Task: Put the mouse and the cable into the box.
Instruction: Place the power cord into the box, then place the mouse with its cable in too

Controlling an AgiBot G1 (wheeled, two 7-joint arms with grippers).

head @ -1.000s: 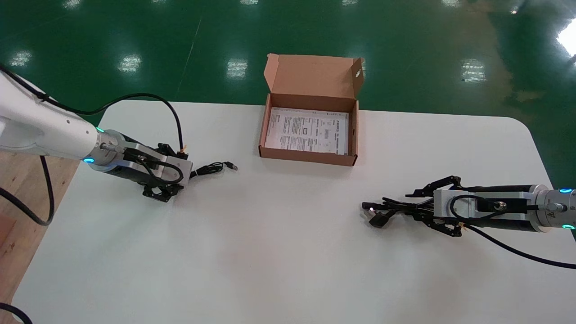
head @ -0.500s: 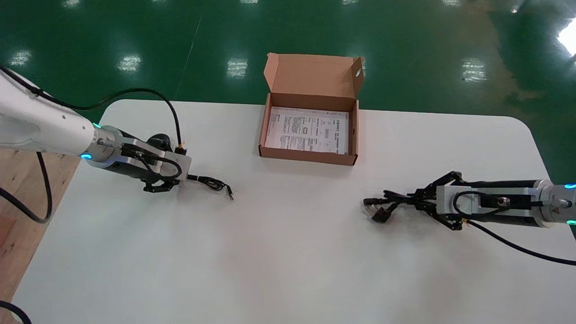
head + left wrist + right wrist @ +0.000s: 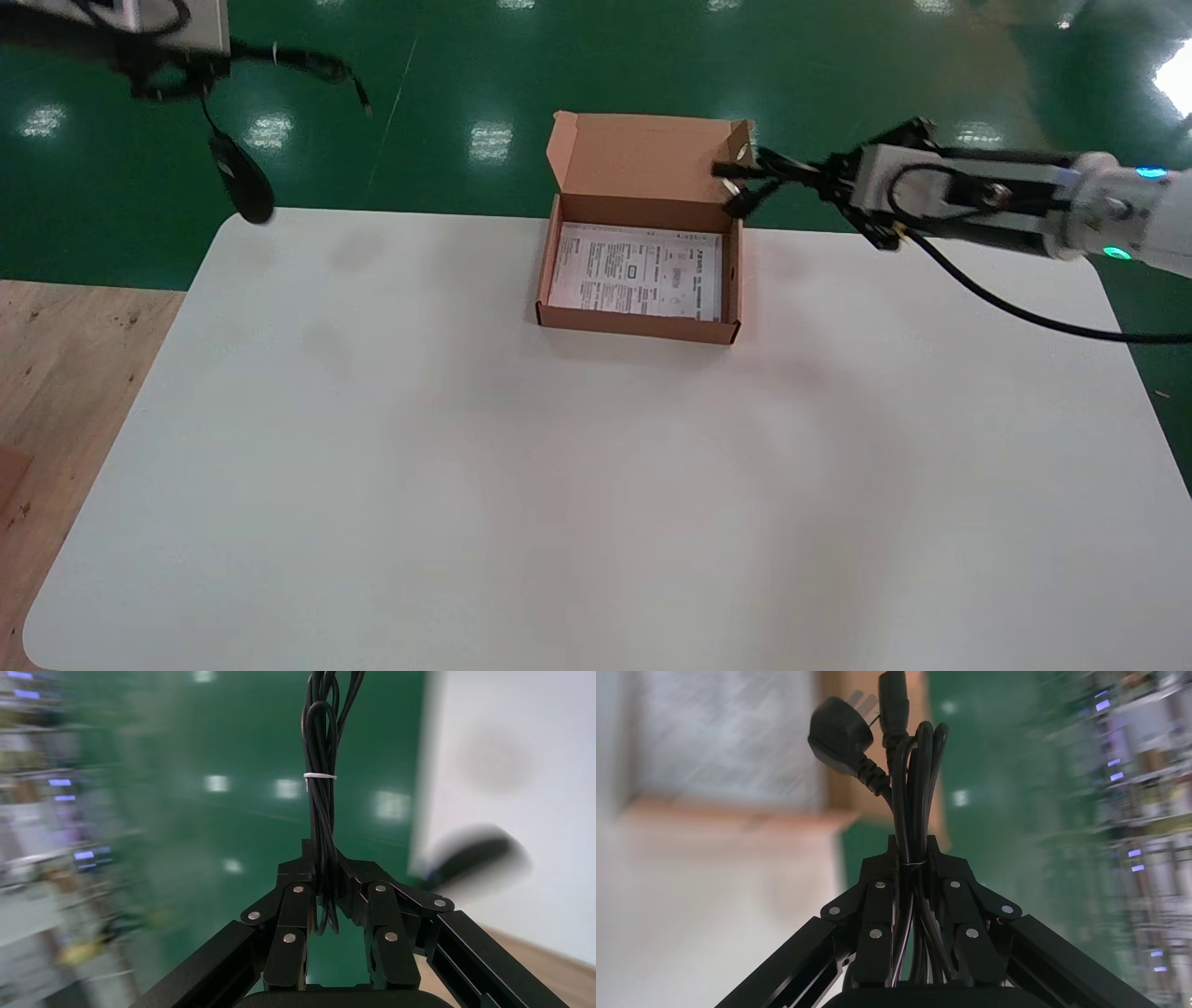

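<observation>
The left pincer (image 3: 327, 890), high and well left of the box (image 3: 638, 324), is clamped on the tied cord (image 3: 321, 776), so the mouse (image 3: 240, 184) dangles below it. It is light but likely to swing, so lower it slowly. The right pincer (image 3: 824, 177), beside the box's right rear corner, is closed mid-coil on the cable (image 3: 909, 790), whose loops look stiff and springy.

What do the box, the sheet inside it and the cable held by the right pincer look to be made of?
The box looks like matte brown cardboard, with folded lid flaps. The sheet looks like thin white paper printed with dark text. The cable, bundled in the right pincer, seems jacketed in black plastic or rubber, slightly glossy, with a moulded plug.
</observation>
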